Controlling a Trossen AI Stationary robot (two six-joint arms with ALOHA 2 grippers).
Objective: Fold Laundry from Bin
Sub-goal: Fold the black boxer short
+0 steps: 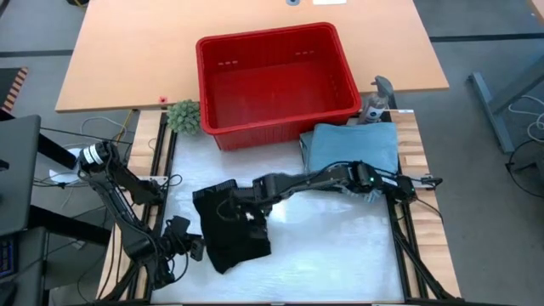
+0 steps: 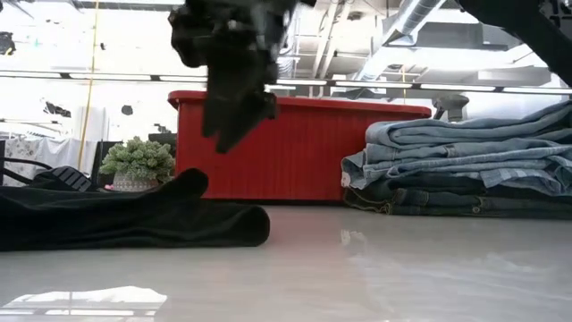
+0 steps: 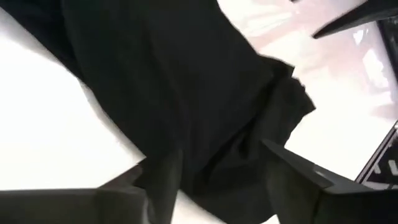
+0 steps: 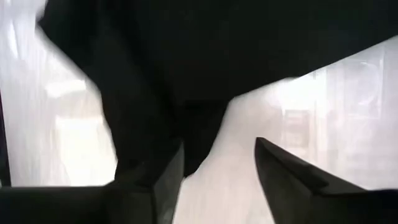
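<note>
A black garment (image 1: pixel 234 238) lies on the white table top, left of centre, resting flat (image 2: pixel 134 219). My right gripper (image 1: pixel 240 208) hovers open over its far part, fingers pointing down, raised well above the cloth (image 2: pixel 237 116); its wrist view shows the black cloth (image 4: pixel 186 50) below the spread fingers (image 4: pixel 219 144). My left gripper (image 1: pixel 194 246) stands open at the garment's near left edge, with the cloth (image 3: pixel 186 93) showing beyond and between its fingers (image 3: pixel 205 158). The red bin (image 1: pixel 272 127) stands at the far side with nothing showing inside. Folded denim pieces (image 1: pixel 353 144) are stacked at the right.
A small green plant (image 1: pixel 184 116) sits left of the bin. The denim stack (image 2: pixel 465 170) stands high at the right. A grey fixture (image 1: pixel 380 95) is behind the stack. White table surface lies bare at the near right (image 1: pixel 340 246).
</note>
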